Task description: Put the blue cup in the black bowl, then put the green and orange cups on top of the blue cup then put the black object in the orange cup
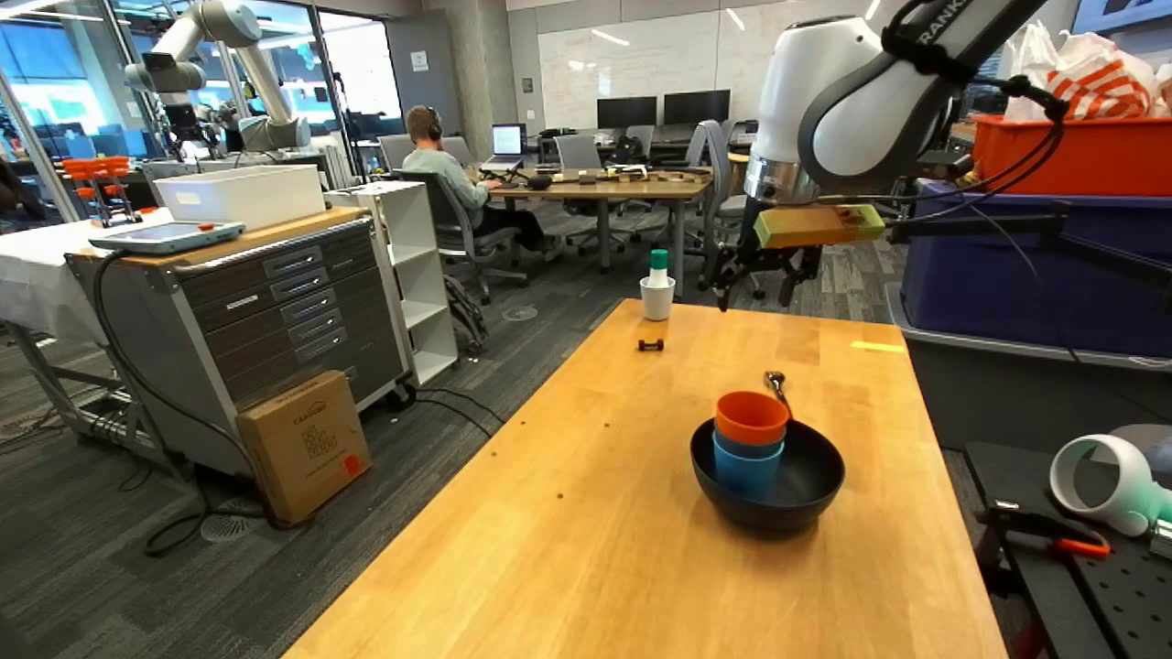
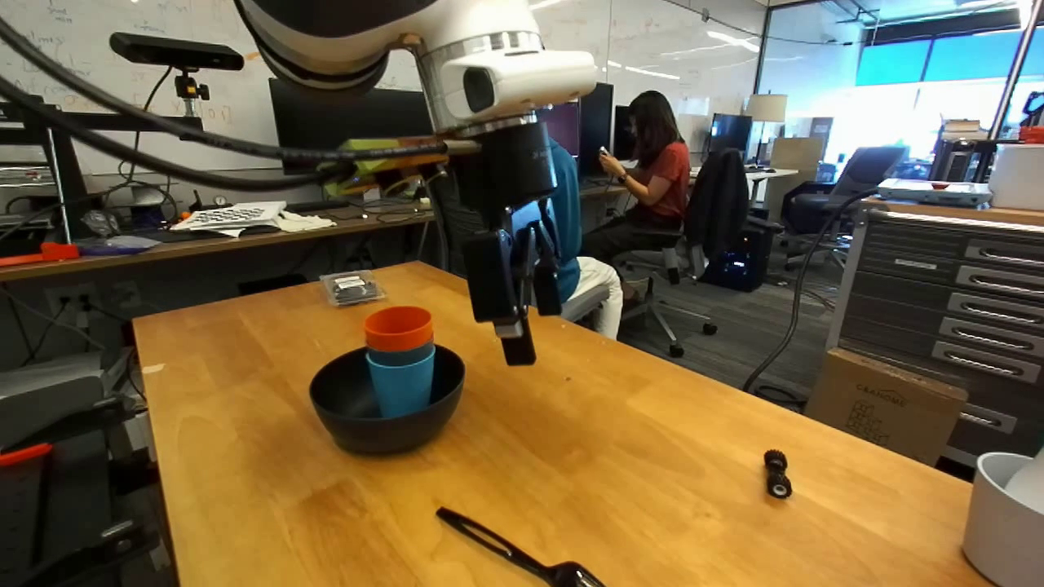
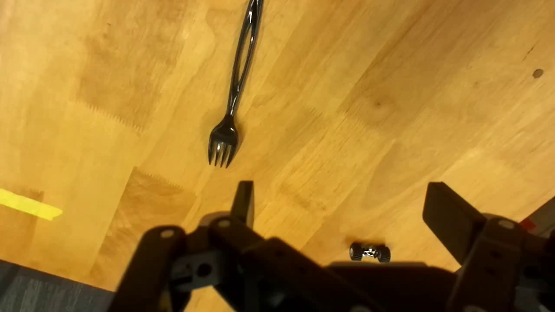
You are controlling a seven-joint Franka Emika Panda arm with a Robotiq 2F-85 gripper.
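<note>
The black bowl [image 1: 787,520] [image 2: 382,436] stands on the table in both exterior views. The light blue cup [image 1: 746,473] [image 2: 404,385] stands upright in it. The teal-green cup [image 1: 751,447] [image 2: 402,356] is nested in the blue cup, showing as a narrow band. The orange cup [image 1: 751,419] [image 2: 398,328] sits on top. The black object is a fork [image 1: 775,383] [image 2: 534,564] lying flat on the table outside the bowl; it also shows in the wrist view [image 3: 234,93]. My gripper [image 1: 755,286] [image 2: 532,330] [image 3: 340,190] is open and empty above the table, apart from the fork.
A small black axle with two wheels [image 1: 651,345] [image 2: 777,474] [image 3: 370,251] lies on the table. A white cup [image 1: 656,300] [image 2: 999,530] holding a green-capped bottle stands near the table edge. A clear packet [image 2: 351,287] and yellow tape [image 1: 877,347] [image 3: 30,204] lie on the table.
</note>
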